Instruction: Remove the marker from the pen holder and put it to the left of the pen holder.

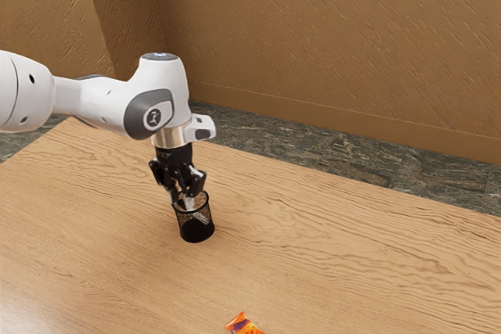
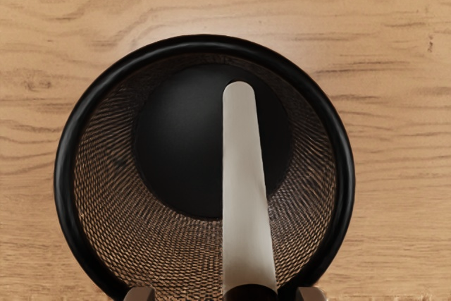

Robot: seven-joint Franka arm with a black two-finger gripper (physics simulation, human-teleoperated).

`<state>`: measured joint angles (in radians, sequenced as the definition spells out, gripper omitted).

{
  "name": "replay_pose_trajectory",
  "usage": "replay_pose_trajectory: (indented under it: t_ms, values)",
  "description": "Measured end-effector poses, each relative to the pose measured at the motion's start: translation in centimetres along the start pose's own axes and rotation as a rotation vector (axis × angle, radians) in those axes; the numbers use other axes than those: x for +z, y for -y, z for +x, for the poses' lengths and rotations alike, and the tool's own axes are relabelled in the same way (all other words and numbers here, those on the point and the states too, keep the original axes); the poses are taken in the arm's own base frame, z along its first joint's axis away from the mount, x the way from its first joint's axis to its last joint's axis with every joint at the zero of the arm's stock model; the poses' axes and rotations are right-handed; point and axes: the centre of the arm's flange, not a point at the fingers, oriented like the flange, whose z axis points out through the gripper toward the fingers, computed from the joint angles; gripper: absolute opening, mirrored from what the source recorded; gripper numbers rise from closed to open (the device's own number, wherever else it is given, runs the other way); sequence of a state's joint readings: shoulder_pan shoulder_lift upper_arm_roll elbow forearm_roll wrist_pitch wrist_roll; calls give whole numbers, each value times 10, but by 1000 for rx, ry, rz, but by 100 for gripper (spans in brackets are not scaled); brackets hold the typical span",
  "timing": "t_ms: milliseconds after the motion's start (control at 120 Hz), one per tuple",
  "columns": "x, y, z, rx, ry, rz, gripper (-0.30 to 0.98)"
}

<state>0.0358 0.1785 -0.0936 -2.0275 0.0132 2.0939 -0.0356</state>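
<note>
My jaws stood spread astride the marker [image 2: 246, 188], which I judged light, stiff and slick, best pinched high, clear of the pen holder [image 1: 196, 231].

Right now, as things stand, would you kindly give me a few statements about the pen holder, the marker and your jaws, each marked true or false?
1. The marker is inside the pen holder. True.
2. The pen holder lies on its side. False: it stands upright on the table.
3. My jaws are shut on the marker. False: they stand open, with the marker between them and a gap on either side.
4. The pen holder has a mesh wall. True.
5. An orange packet lies on the table, apart from the pen holder. True.
6. The marker's body is bright red. False: it is a pale, greyish white.
</note>
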Motion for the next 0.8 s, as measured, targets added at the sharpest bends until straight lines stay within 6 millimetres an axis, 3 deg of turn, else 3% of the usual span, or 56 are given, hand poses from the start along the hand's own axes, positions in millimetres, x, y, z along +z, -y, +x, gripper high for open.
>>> replay_pose_trajectory:
  t_ms: [500,608,800]
  values:
    - [-2,5,1,-25,34,-9,-4]
    - [-30,0,-6,-19,-8,0,-6]
    - [-101,5,-51,-37,-93,23,-8]
